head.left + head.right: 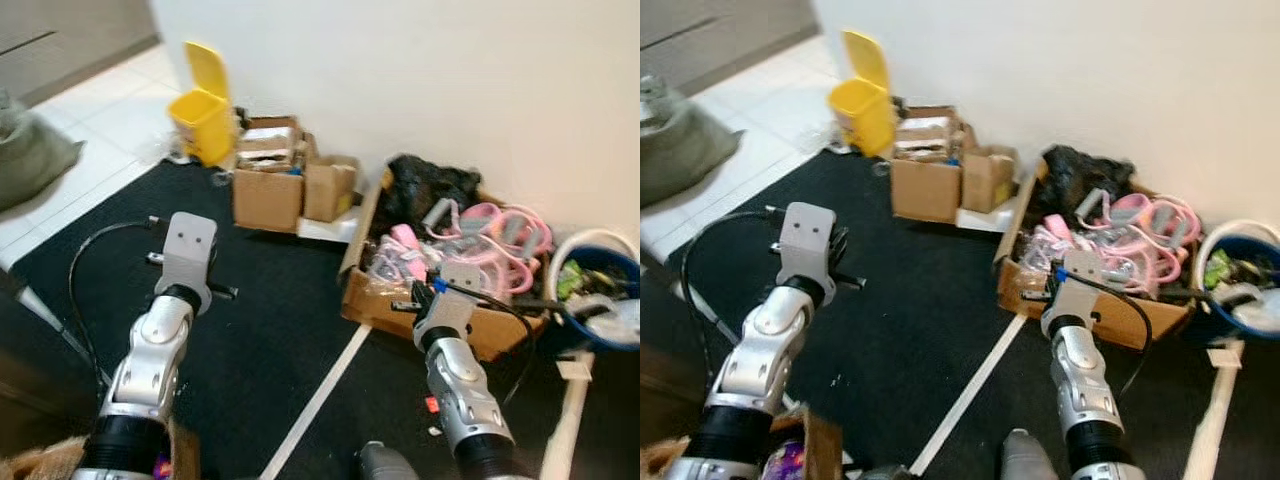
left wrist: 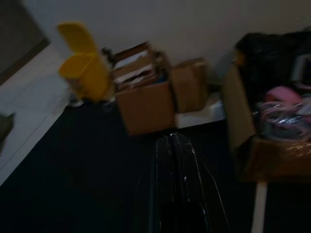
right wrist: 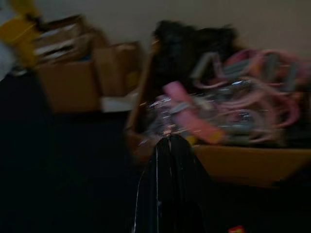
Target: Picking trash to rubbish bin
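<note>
A black floor mat is carrying cardboard boxes ahead of the left pincer; a yellow bin is standing beyond.

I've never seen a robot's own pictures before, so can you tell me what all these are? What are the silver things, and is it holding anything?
The silver things are the robot's two arms. Two pictures come from cameras in its head, looking down at the floor in front of it. The other two come from small cameras on its wrists, looking along its black fingers.

The left gripper and the right gripper both have their fingers pressed together, and neither holds anything.

On the black mat by the wall stand a yellow bin with its lid up, two small cardboard boxes, and a big cardboard box full of pink and grey handles in plastic wrap. Beside it, on the robot's right, is a blue bucket with stuff inside. The robot's job is putting trash in the bin.
</note>
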Robot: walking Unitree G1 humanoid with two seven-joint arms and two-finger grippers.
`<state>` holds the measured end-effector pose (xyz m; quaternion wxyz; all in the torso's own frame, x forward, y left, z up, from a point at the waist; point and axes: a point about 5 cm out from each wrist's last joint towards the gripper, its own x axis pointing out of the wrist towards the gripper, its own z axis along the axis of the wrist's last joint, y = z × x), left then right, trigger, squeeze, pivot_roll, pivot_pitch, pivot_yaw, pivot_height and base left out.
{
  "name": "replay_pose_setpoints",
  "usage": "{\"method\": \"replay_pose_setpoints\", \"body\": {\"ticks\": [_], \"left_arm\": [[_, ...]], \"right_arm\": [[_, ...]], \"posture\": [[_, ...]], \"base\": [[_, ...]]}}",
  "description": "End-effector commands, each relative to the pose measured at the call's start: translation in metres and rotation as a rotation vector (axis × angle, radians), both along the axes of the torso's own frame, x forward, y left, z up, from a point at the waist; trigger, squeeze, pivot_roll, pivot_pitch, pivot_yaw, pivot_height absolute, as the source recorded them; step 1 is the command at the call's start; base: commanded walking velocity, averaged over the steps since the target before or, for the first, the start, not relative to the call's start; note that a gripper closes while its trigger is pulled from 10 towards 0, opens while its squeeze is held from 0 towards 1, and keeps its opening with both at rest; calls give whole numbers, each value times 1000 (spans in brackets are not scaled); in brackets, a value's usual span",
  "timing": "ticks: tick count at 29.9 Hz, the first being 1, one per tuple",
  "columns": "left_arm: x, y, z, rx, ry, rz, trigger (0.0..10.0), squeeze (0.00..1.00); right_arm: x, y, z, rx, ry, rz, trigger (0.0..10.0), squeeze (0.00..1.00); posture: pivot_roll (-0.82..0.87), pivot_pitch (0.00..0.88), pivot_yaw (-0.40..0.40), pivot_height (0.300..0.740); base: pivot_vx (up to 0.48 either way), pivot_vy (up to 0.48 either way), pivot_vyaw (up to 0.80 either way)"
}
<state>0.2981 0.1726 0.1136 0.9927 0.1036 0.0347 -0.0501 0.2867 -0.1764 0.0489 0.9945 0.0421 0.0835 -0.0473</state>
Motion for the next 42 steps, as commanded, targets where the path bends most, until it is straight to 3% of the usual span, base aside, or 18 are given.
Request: {"method": "replay_pose_setpoints", "body": {"ticks": [1,30,39,42], "left_arm": [[-4,2,-7,11,33,8,10000,0],[-4,5,-6,10,17,39,10000,0],[0,5,-7,21,15,20,10000,0],[3,6,-8,20,10,28,10000,0]], "right_arm": [[0,3,-1,-1,10,7,10000,0],[-3,-6,2,-21,20,-16,10000,0],[-9,-7,-1,-3,32,-56,10000,0],[-5,-1,1,-22,24,-10,10000,0]], "posture": [[67,67,65,740],[54,84,51,740],[25,19,38,740],[23,0,24,740]], "base": [[0,0,-800],[0,0,-800],[0,0,-800],[0,0,-800]]}}
